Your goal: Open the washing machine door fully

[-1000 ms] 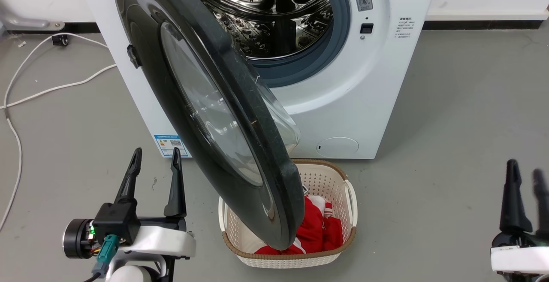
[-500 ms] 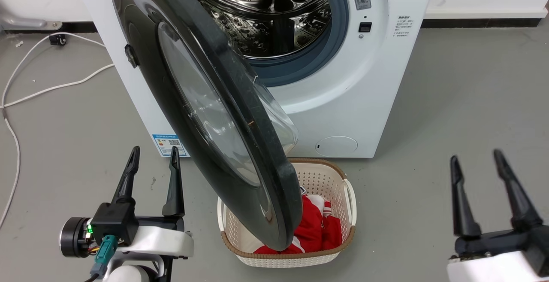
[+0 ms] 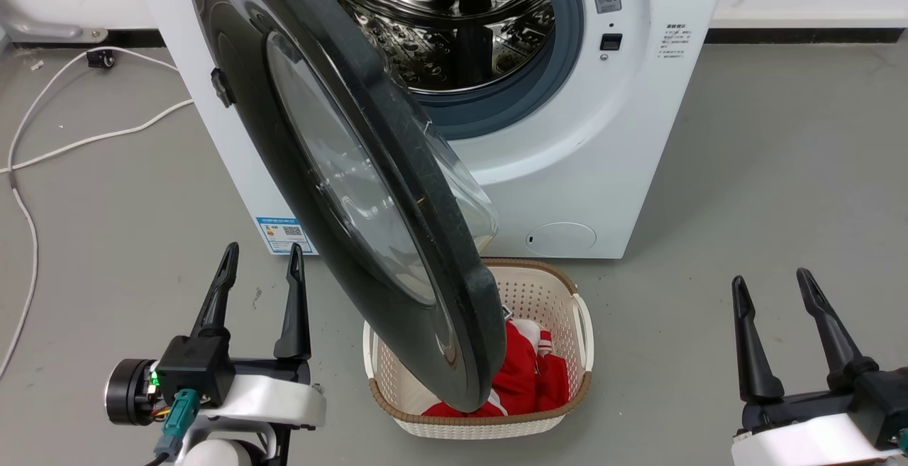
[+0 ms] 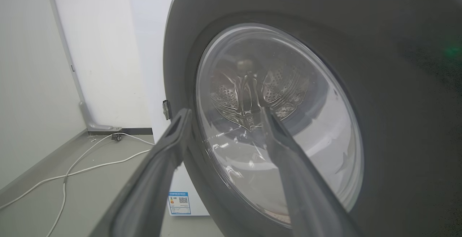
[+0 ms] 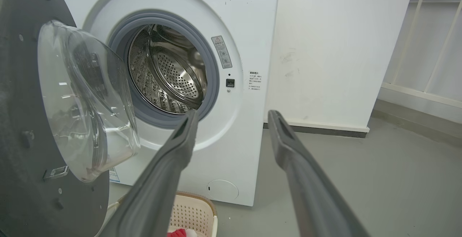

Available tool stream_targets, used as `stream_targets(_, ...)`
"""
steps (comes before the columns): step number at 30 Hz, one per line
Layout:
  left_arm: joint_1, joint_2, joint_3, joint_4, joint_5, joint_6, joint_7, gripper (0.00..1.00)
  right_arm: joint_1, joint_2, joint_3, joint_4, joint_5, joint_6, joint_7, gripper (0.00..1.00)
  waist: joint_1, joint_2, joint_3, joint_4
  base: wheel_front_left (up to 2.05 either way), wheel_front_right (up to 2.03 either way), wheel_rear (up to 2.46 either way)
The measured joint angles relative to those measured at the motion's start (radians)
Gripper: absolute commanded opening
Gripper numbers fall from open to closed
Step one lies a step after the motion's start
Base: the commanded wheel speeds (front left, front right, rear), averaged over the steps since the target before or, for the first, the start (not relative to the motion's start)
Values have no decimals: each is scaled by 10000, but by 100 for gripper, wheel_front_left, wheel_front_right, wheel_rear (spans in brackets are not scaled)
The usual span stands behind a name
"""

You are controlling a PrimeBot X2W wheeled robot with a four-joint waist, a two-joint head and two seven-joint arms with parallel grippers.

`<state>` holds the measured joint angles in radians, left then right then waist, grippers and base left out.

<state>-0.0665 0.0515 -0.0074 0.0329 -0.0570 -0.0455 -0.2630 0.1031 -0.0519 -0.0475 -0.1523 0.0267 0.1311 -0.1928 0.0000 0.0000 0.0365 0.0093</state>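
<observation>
The washing machine (image 3: 624,132) is a white front-loader with a steel drum (image 3: 454,19) ringed by a blue-grey gasket. Its door (image 3: 298,168), a big glossy black disc with a clear bowl window, stands swung out toward me, its free edge hanging over the basket. The left wrist view faces the door's (image 4: 397,121) outer side close up. The right wrist view looks at the door's (image 5: 21,121) inner side and the machine (image 5: 245,132). My left gripper (image 3: 262,257) is open at the lower left, beside the door and not touching it. My right gripper (image 3: 772,280) is open at the lower right, well clear.
A cream perforated laundry basket (image 3: 582,324) holding red clothing (image 3: 528,381) sits on the grey floor under the door's edge. White cables (image 3: 71,143) trail across the floor at the left. A white wall runs behind the machine.
My right gripper has shifted and turned at the lower right, now showing both open fingers. The head camera shifted slightly. The door and the left gripper kept their places.
</observation>
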Motion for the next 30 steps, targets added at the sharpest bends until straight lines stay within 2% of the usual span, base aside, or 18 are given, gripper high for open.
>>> stream_targets(5, 0, 0, -6, -6, 2, 0, 0, 100, -47, 0, -4, 48, 8, 0, 2, 100, 0, 0, 46, -2, 0, 0, 0)
stream_targets(6, 0, 0, -21, -6, 0, -21, 0, 71, -60, 0, -8, 54, 10, 0, 2, 100, 1, 0, 51, -3, 0, 0, 0)
stream_targets(7, 0, 0, -56, -2, 0, -88, 0, 0, -67, 0, -10, 69, 33, 0, 10, 100, 0, 0, 51, -5, 0, 0, 0)
stream_targets(13, 14, -4, -59, -75, -42, -128, 0, 0, -67, 0, -36, 111, 109, 0, 17, 100, 1, 0, 42, 3, 0, 0, 0)
stream_targets(17, 0, -4, 15, -610, -98, -71, 0, 0, -67, 0, -75, 132, 201, 0, 33, 100, 0, 0, 46, 15, 0, 0, 0)
stream_targets(23, -285, -8, 12, -2102, -182, -69, 0, 0, -66, 0, -150, 207, 376, 0, 4, 100, 0, 0, 59, 81, 0, 0, 0)
stream_targets(30, -900, -6, -278, -4661, -251, -12, -2, 0, -89, 2, -203, 234, 447, 0, -56, 100, 0, 0, 104, 111, 0, 0, 0)
